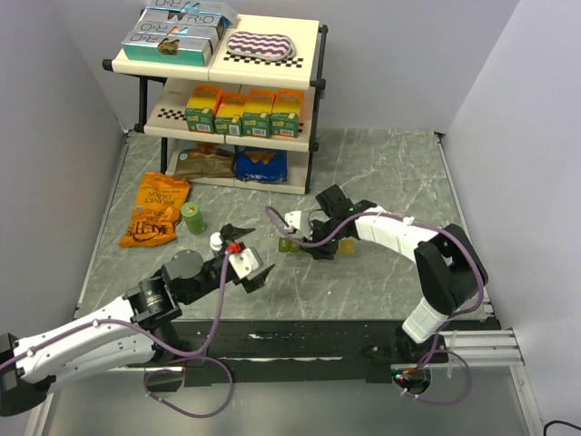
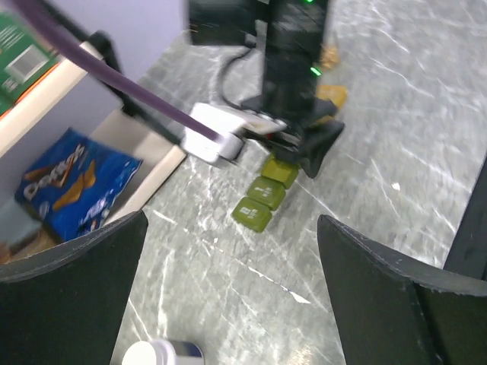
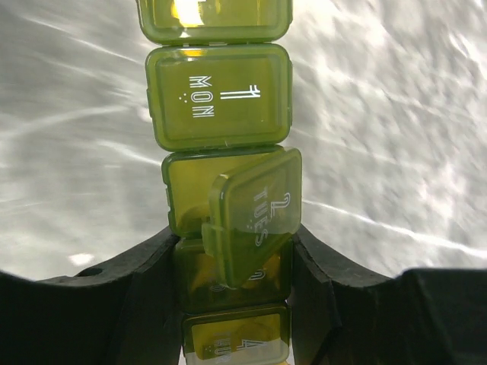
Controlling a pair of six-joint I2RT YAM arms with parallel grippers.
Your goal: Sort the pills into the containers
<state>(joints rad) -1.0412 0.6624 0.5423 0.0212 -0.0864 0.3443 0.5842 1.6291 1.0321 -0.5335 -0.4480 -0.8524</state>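
A long narrow olive-to-yellow translucent plastic compartment strip [image 1: 289, 243] lies flat on the grey marbled table top [image 1: 390, 173], near the middle of the table and in front of the cream three-tier shelf rack [image 1: 313, 54]. In the top view its olive end points toward the left arm. The right gripper [image 1: 311, 243] is down over the strip. In the right wrist view its black fingers [image 3: 144, 274] sit against both long sides of the strip [image 3: 217, 15], pinching it just below the second compartment. The olive lid marked MON [image 3: 221, 99] is flat and closed. The next lid, marked TUES [image 3: 251, 217], stands tilted up and askew over its open box. What lies inside that box cannot be made out. The left gripper [image 1: 248, 251] hovers just left of the strip with its fingers spread wide and nothing between them. Its wrist view looks between the two black fingers [image 2: 68, 262] at the three olive end compartments [image 2: 266, 192] and at the right gripper [image 2: 300, 144] clamped behind them. A small white-capped bottle [image 1: 216, 241] stands on the table just beside the left gripper. A small green cylindrical bottle [image 1: 192, 218] and an orange snack bag [image 1: 156, 211] lie farther left. A blue Doritos bag [image 1: 260, 164] sits on the bottom shelf of the rack.
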